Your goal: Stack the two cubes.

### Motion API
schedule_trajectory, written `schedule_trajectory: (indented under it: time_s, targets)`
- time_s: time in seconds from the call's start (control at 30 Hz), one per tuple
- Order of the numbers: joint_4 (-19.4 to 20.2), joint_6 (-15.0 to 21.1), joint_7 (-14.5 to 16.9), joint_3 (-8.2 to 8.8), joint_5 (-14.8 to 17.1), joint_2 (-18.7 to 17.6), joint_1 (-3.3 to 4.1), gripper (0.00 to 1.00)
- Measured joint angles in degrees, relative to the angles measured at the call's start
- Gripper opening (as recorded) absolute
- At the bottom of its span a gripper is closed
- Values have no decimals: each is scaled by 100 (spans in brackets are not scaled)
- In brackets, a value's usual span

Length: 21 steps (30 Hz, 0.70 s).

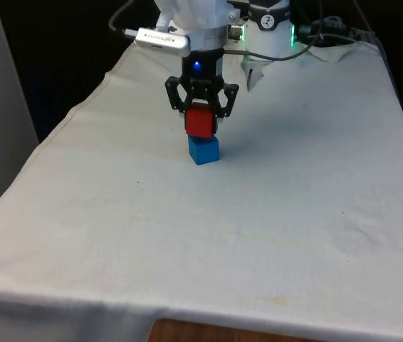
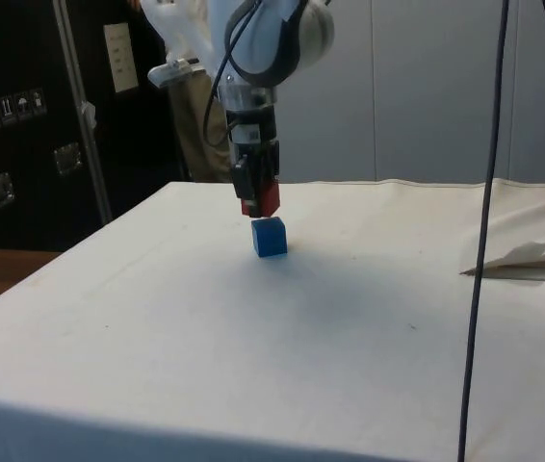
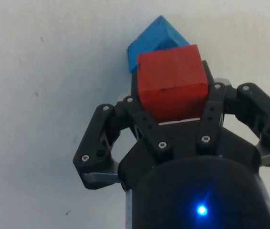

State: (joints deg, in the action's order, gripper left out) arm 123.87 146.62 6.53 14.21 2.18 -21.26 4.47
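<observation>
Even, soft light; faint shadows

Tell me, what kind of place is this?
Probably a robot test lab: a cloth-covered table, dark equipment cabinets behind, and a claw holding a red cube over a blue cube.

The table cloth [image 1: 273, 214] is white fabric, soft and a bit wrinkly. The red cube [image 3: 172, 81] and blue cube [image 1: 203, 150] look smooth and matt.
</observation>
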Motion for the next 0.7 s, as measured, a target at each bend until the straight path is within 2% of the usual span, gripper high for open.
schedule_trajectory:
  time_s: [0.27,0.7]
  targets:
    - [0,0,6,0,0,-29,0,1]
    - [0,-40,143,17,115,-92,-52,1]
